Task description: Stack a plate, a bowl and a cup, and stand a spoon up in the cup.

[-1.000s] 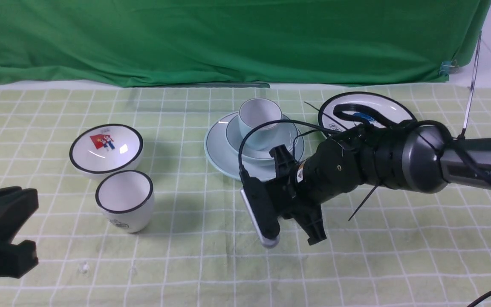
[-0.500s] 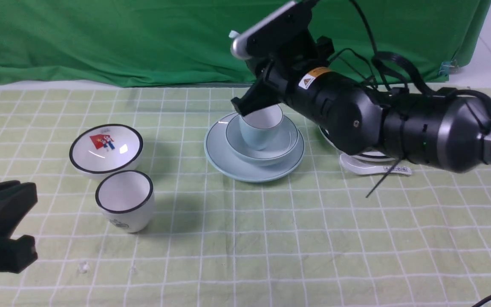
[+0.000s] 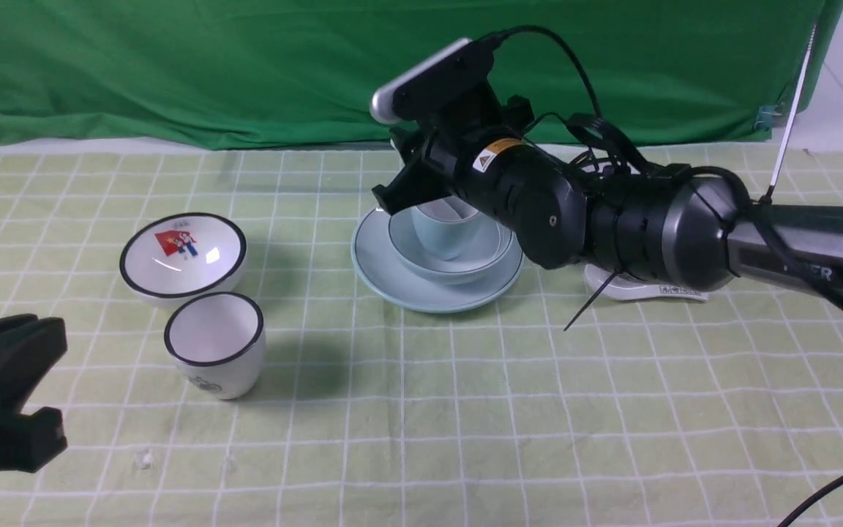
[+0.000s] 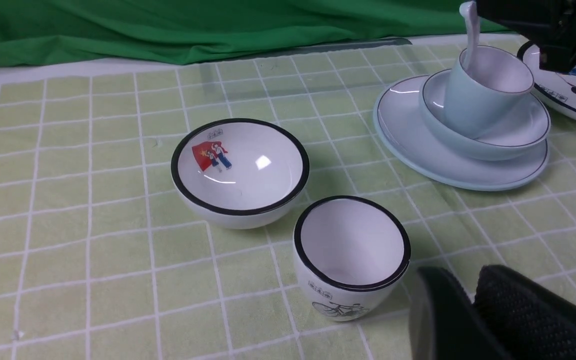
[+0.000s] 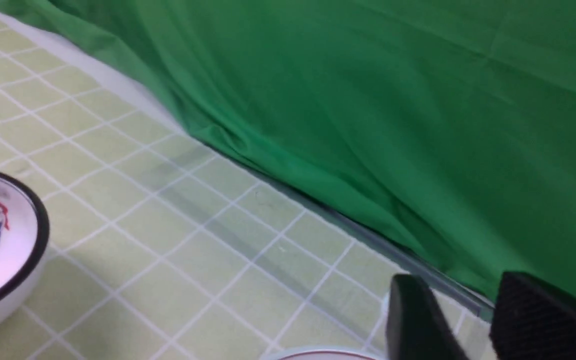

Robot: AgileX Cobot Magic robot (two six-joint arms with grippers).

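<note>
With the right gripper (image 5: 470,325) parted and empty just beside the spoon (image 4: 470,35), which leaned in the cup (image 4: 470,107) atop the bowl (image 4: 518,137) and plate (image 4: 408,132), a careless withdrawal could have clipped its handle and toppled the cup.

bright, even light; soft shadows; glare spot in the red-picture bowl (image 4: 240,172); right wrist view blurry

Black-rimmed picture bowl (image 3: 182,252) just beside black-rimmed white cup (image 3: 214,344) on green-checked cloth (image 3: 392,424).
</note>
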